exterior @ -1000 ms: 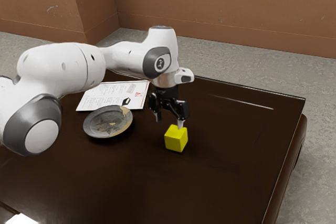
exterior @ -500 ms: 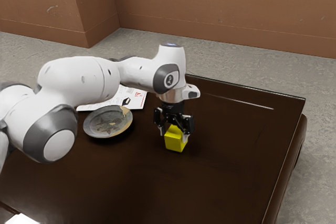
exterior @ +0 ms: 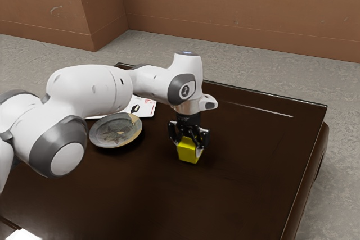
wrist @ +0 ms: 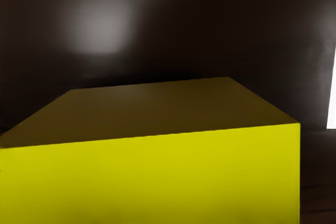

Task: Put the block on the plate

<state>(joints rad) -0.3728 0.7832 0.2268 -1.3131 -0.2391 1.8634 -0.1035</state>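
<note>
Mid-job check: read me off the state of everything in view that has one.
Gripper: down at the block, pointing downward; whether it grips, I can't tell.
Block: within the gripper's reach, not on the plate.
Plate: face up on the table, without the block.
Printed sheet: lying flat, partly hidden by the arm.

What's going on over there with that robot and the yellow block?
The Franka arm has its black gripper down at the yellow block, over the dark table. I can't tell whether it has a grip. The block isn't on the round plate yet; that sits toward the exterior view's left.
</note>
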